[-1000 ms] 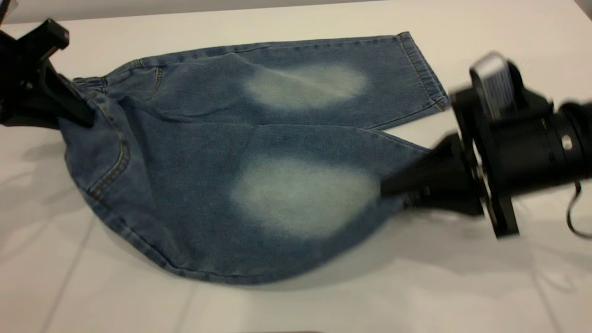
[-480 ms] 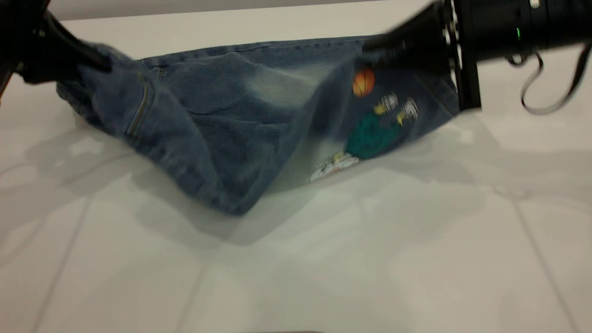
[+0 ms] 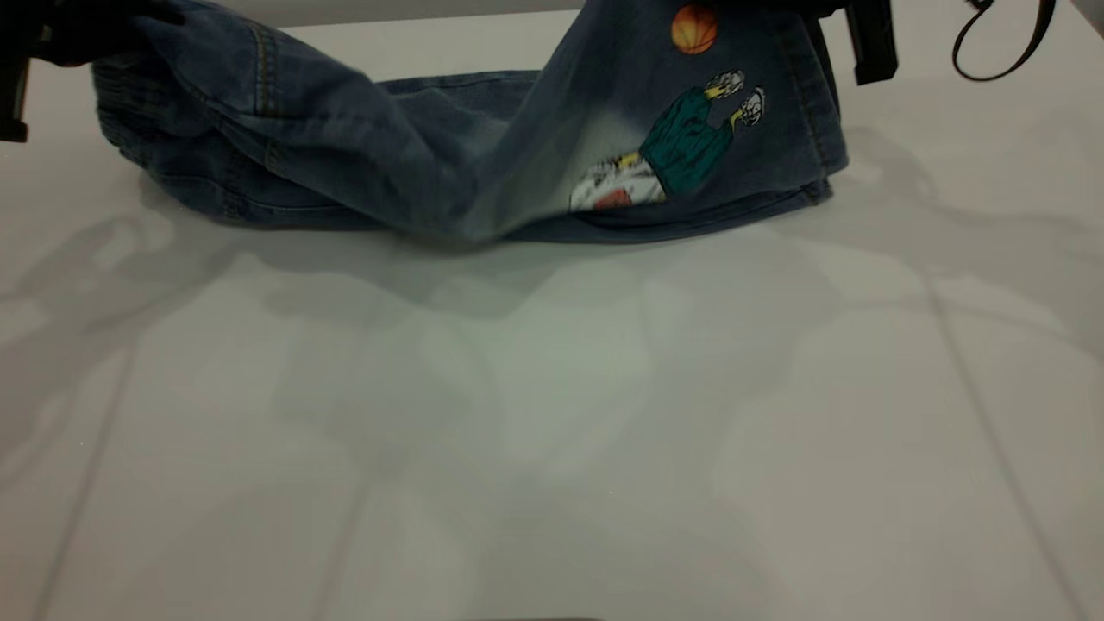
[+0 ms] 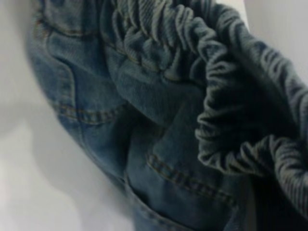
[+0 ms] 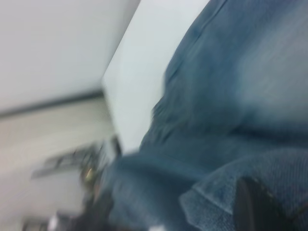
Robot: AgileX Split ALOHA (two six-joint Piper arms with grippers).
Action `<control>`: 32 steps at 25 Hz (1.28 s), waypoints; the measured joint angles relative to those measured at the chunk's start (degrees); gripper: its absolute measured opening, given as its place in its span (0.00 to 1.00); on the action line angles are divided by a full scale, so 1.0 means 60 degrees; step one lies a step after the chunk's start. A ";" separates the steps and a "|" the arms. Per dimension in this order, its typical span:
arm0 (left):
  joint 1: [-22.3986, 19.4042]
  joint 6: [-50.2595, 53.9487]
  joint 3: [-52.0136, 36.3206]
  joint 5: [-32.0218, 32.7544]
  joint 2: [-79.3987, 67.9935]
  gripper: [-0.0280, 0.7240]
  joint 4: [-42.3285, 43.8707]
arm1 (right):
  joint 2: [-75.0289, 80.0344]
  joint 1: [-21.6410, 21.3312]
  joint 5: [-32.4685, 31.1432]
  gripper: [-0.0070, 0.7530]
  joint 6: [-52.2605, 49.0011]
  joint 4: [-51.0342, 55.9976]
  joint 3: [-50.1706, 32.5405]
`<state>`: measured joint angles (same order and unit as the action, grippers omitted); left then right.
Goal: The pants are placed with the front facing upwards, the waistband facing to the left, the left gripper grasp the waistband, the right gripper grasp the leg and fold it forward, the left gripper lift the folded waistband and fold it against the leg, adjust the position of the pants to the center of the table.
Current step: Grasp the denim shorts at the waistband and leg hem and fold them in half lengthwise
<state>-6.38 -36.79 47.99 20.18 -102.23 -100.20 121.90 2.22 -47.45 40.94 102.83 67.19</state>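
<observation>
Dim even light, soft shadows on table [image 3: 552, 414], blurred wrist views

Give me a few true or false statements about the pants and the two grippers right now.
1. The near leg is lifted, showing its cartoon print. True.
2. The pants lie flat with both pale ovals facing up. False: one leg is turned over the other.
3. The left gripper holds the waistband end off the table. True.
4. The right gripper is parked clear of the cloth. False: it holds the leg's hem up.
</observation>
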 joint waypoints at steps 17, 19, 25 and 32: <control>0.0000 -0.0011 0.1216 -0.1426 -0.1277 0.13 -0.0213 | 0.1081 0.0000 0.1990 0.06 -0.0733 0.0040 0.0419; 0.0000 -0.0011 0.1593 -0.1316 -0.1651 0.13 -0.0213 | 0.1229 0.0000 0.1990 0.06 -0.0737 0.0040 0.0685; 0.0000 -0.0020 0.2475 -0.1097 -0.2703 0.13 -0.0213 | 0.1636 0.0000 0.2033 0.06 -0.0763 0.0049 0.1533; -0.0004 -0.0378 0.3094 -0.0684 -0.3793 0.19 -0.0226 | 0.2190 0.0000 0.2041 0.12 -0.0778 0.0039 0.2136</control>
<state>-6.40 -39.05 66.56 16.07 -124.98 -101.56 135.04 2.22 -35.21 36.27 103.07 80.00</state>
